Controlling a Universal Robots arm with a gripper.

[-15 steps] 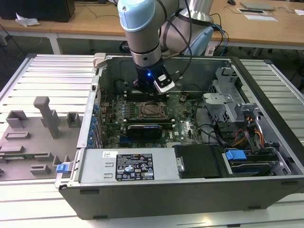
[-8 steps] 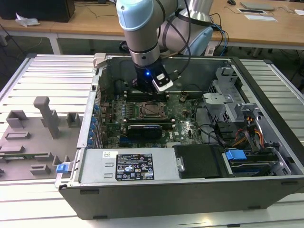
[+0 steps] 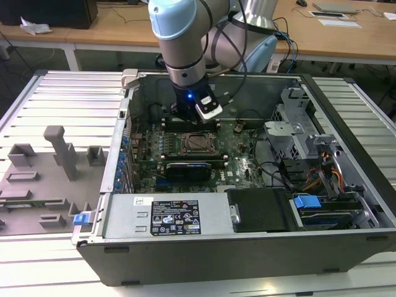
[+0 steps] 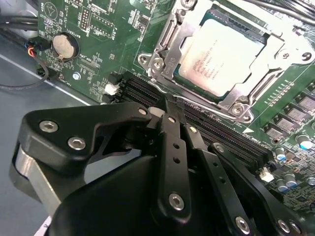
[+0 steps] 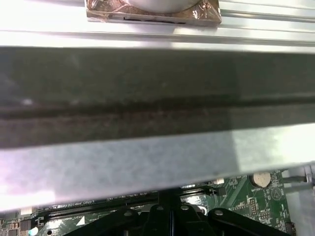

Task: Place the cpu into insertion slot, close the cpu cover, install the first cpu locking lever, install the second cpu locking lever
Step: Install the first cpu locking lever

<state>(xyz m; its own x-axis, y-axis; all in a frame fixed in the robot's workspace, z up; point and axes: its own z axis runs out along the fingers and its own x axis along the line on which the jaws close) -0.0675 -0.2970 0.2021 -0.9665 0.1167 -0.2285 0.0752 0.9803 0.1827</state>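
1. Nearest in the exterior view is the grey power supply (image 3: 176, 216) with its label, lying along the near wall of the open computer case (image 3: 247, 266).
2. Just right of it sits a black drive bay (image 3: 260, 210) with a blue clip (image 3: 307, 202).
3. Left of the case, grey plastic fixtures (image 3: 59, 151) stand on the ribbed table (image 3: 55, 93).
4. Behind the power supply lies the green motherboard (image 3: 238, 162), with a black card (image 3: 189, 169) across it.
5. In the middle of the board is the insertion slot (image 3: 197, 143); in the second wrist view the cpu (image 4: 221, 56) lies in it, silver face up.
6. The cpu cover (image 4: 170, 32) is down around the chip, its window framing the metal face.
7. Whether a locking lever is latched is hard to tell from here.
8. The gripper (image 4: 170, 110) hangs just on the far side of the socket, over the black memory slots (image 4: 216, 130); its fingers look pressed together with nothing between them.
9. A round coin battery (image 4: 65, 45) sits on the board.
10. Farthest, the first wrist view shows the case's grey metal wall (image 5: 157, 98).
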